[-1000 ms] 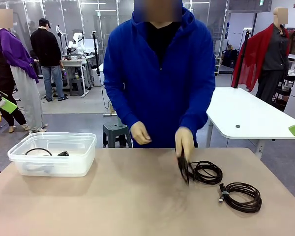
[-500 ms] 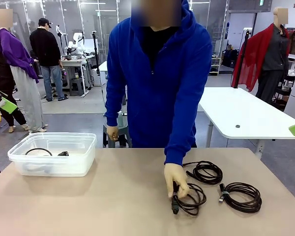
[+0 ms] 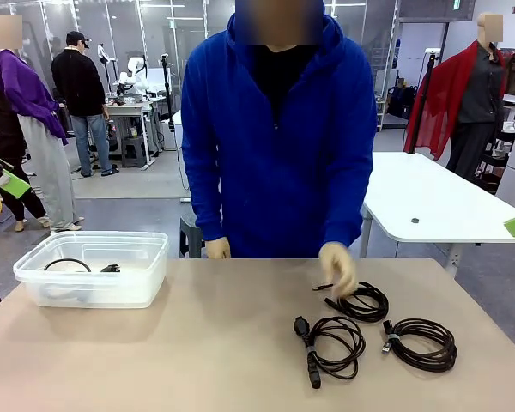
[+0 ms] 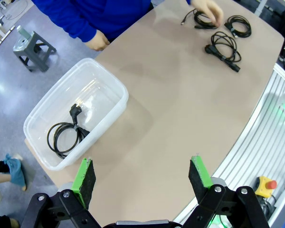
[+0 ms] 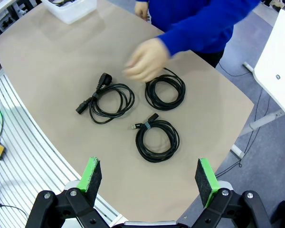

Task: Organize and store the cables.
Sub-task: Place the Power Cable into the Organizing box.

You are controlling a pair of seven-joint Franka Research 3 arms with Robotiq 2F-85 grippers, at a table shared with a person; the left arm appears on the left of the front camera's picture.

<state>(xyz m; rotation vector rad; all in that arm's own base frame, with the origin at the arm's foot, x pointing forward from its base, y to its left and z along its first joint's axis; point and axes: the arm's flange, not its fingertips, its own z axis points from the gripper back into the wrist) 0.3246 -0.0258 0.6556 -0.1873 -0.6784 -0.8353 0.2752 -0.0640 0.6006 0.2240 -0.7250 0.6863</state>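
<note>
Coiled cables (image 3: 359, 343) lie spaced apart lower right, seemingly for easy picking; left gripper (image 4: 141, 172) and right gripper (image 5: 149, 175) gape empty.

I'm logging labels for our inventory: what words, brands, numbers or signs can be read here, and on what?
No text can be read.
The cable with the plug, the plain coil, the banded cable and the clear bin: no print visible.
Green ceiling sign: too small to read.
</note>
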